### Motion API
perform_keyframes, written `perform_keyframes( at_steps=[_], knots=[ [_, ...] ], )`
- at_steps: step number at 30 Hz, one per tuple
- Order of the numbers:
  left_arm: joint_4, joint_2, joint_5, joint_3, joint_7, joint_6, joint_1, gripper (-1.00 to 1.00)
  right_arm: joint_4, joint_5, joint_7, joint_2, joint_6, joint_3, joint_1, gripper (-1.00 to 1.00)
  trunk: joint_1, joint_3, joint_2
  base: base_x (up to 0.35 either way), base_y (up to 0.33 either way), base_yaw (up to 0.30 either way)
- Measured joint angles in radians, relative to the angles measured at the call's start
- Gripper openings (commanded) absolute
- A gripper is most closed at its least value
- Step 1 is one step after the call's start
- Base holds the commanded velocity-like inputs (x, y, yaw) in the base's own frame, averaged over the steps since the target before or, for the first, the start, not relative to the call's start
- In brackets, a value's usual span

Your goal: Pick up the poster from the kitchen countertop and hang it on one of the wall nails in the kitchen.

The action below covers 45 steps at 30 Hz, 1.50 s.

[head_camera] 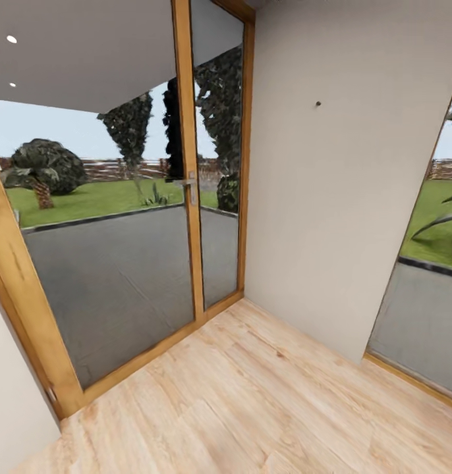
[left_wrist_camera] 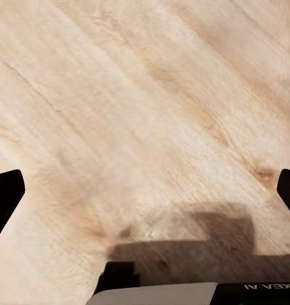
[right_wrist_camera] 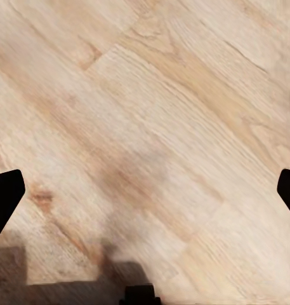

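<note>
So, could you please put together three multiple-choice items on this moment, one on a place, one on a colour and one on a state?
1. Where is the wall nail?
A. on the pale wall to the right of the glass door
B. on the door's wooden frame
C. on the floor

2. What colour is the frame of the glass door?
A. white
B. warm brown wood
C. black

3. How do the fingers of the left gripper and right gripper stand?
A. both shut on a poster
B. left shut, right open
C. both spread apart with nothing between them

Answers:
1. A, the dark dot sits high on the plain wall beside the door.
2. B, the posts and rails are honey-brown wood.
3. C, in each wrist view the dark fingertips sit at opposite edges with just the wooden floor between.
</note>
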Motion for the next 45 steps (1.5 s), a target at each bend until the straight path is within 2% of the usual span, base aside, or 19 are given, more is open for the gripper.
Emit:
perform_keyframes(
  at_steps=[2,5,9,17,24,45],
  knots=[
    [0.000,0.000,0.000,0.000,0.000,0.000,0.000,1.00,0.000,0.001,0.000,-0.001,0.000,-0.058,0.000,1.00,0.000,0.000,0.000,0.000,0.000,-0.300],
    [0.000,0.000,0.000,0.000,0.000,0.000,0.000,1.00,0.000,0.001,0.000,-0.001,0.000,-0.100,0.000,1.00,0.000,0.000,0.000,0.000,0.000,-0.300],
    [0.000,0.000,0.000,0.000,0.000,0.000,0.000,1.00,0.000,0.001,0.000,-0.001,0.000,-0.125,0.000,1.00,0.000,0.000,0.000,-0.047,0.000,-0.273],
    [0.000,0.000,0.000,0.000,0.000,0.001,0.000,1.00,0.000,0.001,0.000,-0.001,0.000,-0.129,-0.001,1.00,0.001,0.000,0.000,-0.265,0.000,-0.089],
    [0.000,0.000,0.000,0.000,0.000,0.001,0.000,1.00,0.000,0.001,0.000,-0.001,0.000,-0.130,0.000,1.00,0.000,0.000,0.000,-0.297,0.000,-0.251],
    [0.000,0.000,0.000,0.000,0.000,0.000,0.000,1.00,0.000,0.001,0.000,-0.001,0.000,-0.130,0.000,1.00,0.000,0.000,0.000,-0.022,0.000,-0.298]
  ],
)
